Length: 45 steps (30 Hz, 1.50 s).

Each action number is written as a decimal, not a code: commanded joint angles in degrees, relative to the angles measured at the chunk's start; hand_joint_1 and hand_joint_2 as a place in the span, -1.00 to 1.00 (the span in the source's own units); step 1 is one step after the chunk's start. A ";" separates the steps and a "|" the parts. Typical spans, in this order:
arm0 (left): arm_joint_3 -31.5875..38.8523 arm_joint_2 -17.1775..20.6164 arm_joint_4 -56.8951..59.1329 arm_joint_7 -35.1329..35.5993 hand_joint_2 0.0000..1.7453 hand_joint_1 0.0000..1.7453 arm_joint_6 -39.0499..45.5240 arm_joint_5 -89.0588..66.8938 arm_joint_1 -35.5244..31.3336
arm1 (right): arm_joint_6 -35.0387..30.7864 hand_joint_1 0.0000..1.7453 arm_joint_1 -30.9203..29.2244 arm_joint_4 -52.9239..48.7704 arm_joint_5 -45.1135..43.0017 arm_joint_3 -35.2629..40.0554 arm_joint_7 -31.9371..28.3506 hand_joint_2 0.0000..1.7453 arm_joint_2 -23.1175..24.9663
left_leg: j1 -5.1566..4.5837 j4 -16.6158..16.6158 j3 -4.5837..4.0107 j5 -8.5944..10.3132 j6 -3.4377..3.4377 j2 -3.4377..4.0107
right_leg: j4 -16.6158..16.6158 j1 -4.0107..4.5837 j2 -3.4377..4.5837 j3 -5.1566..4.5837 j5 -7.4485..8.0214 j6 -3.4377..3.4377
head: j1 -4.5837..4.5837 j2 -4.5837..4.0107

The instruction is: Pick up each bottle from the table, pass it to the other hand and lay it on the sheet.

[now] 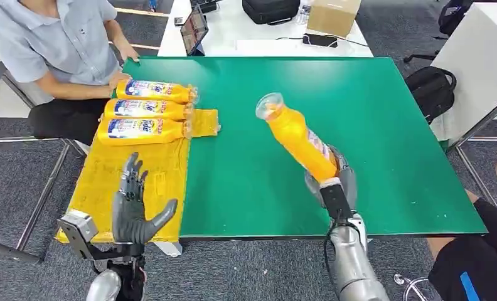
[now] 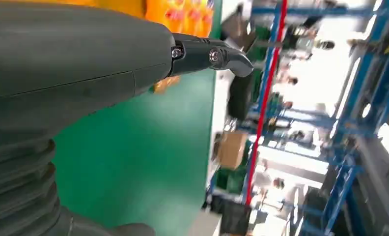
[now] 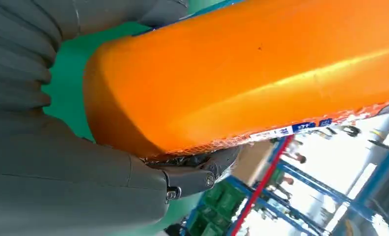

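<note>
While the right hand (image 1: 334, 182) grips an orange bottle (image 1: 296, 135) by its base, right of centre in the head view, the bottle leans with its clear cap toward the upper left, above the green surface (image 1: 371, 125). The left hand (image 1: 133, 204) is at the lower left, fingers spread apart and holding nothing, over the yellow sheet (image 1: 152, 175). This sheet covers the left edge of the surface. At its far end three bottles (image 1: 147, 110) lie on their sides, side by side, with caps pointing right.

A person in a grey shirt (image 1: 51, 44) sits at the upper left, one hand close to the farthest bottle. Behind the surface stands a white desk (image 1: 233, 31) carrying a black bag (image 1: 270, 10) and a cardboard box (image 1: 332, 15). A black backpack (image 1: 431, 88) rests on the grey carpet (image 1: 233, 269) at the right.
</note>
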 commanded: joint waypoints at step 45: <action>-10.06 1.11 2.32 -0.95 1.00 -1.00 -8.34 1.40 -3.79 | 10.21 1.00 2.89 9.10 4.91 31.60 -1.88 1.00 7.83 | 0.03 -0.12 0.29 -0.04 0.06 0.03 | -0.10 0.06 -0.07 0.27 -0.07 -0.19 | 0.00 0.00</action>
